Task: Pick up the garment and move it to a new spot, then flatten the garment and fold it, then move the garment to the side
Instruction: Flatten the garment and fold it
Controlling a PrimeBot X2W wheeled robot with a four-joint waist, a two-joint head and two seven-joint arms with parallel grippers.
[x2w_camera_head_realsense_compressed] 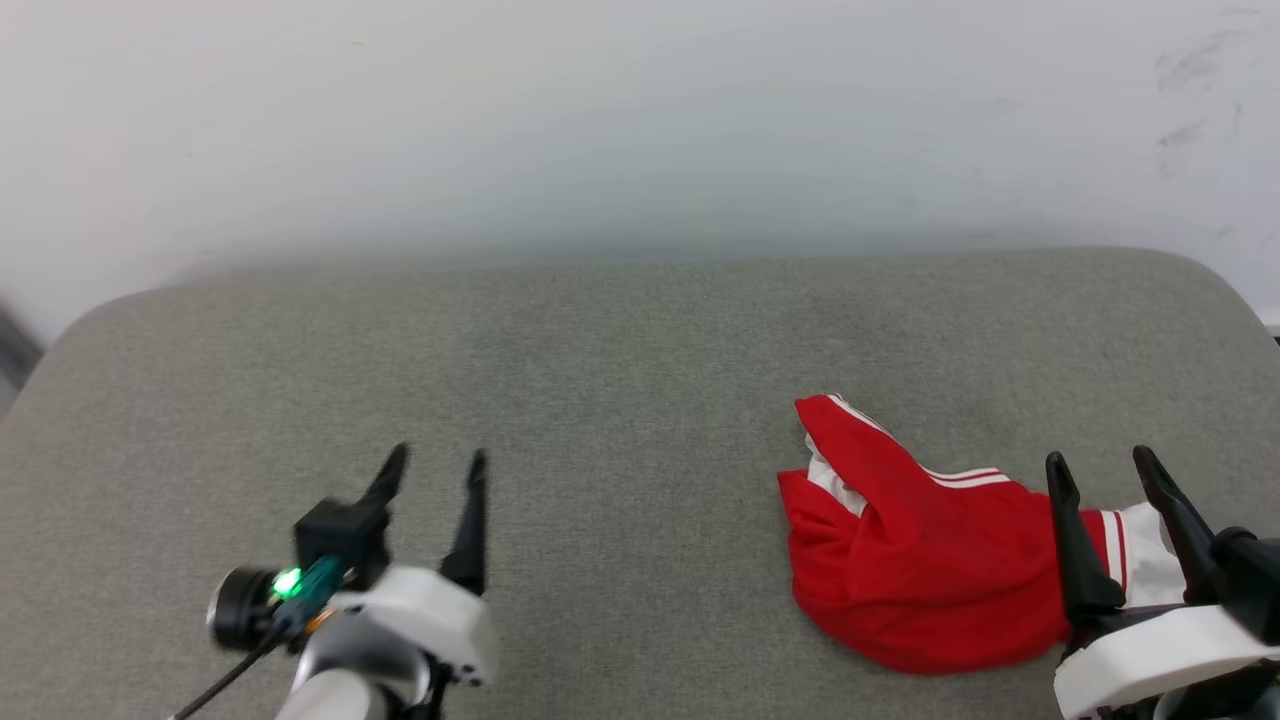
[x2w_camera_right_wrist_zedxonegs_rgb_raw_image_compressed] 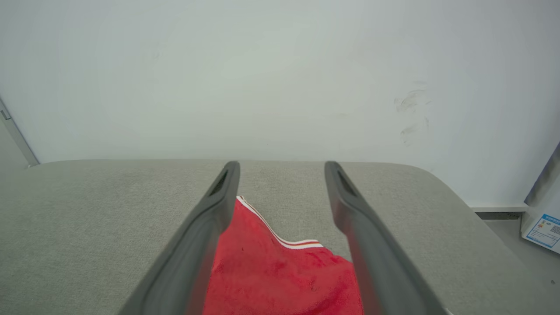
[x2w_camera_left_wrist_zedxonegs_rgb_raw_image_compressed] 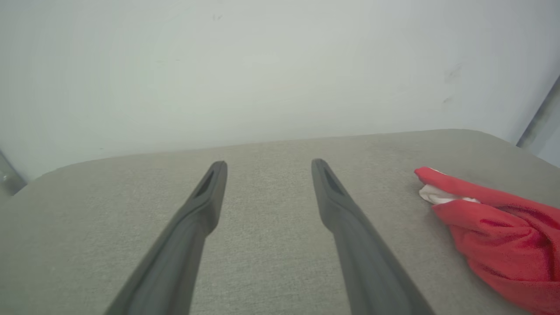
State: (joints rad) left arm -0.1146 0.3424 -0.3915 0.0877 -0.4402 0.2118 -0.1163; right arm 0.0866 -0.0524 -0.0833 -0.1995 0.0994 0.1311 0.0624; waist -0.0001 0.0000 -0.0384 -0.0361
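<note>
The garment (x2w_camera_head_realsense_compressed: 930, 560) is a red shirt with white sleeves and striped trim, lying bunched on the grey cushioned surface (x2w_camera_head_realsense_compressed: 620, 400) at the right. My right gripper (x2w_camera_head_realsense_compressed: 1100, 470) stands open high above the table, well clear of the shirt. In the right wrist view the red garment (x2w_camera_right_wrist_zedxonegs_rgb_raw_image_compressed: 280, 275) lies below and between the spread jaws of my right gripper (x2w_camera_right_wrist_zedxonegs_rgb_raw_image_compressed: 282, 168), which hold nothing. My left gripper (x2w_camera_head_realsense_compressed: 435, 465) hovers open over bare cushion at the lower left, well apart from the shirt. The left wrist view has the garment (x2w_camera_left_wrist_zedxonegs_rgb_raw_image_compressed: 498, 232) off to the right of my left gripper (x2w_camera_left_wrist_zedxonegs_rgb_raw_image_compressed: 269, 166).
A pale wall (x2w_camera_head_realsense_compressed: 640, 120) rises right behind the cushion's far edge. The cushion's corners are rounded. Beyond its right edge, floor and a white box with a label (x2w_camera_right_wrist_zedxonegs_rgb_raw_image_compressed: 544, 227) show in the right wrist view. Bare cushion spreads across the middle and left.
</note>
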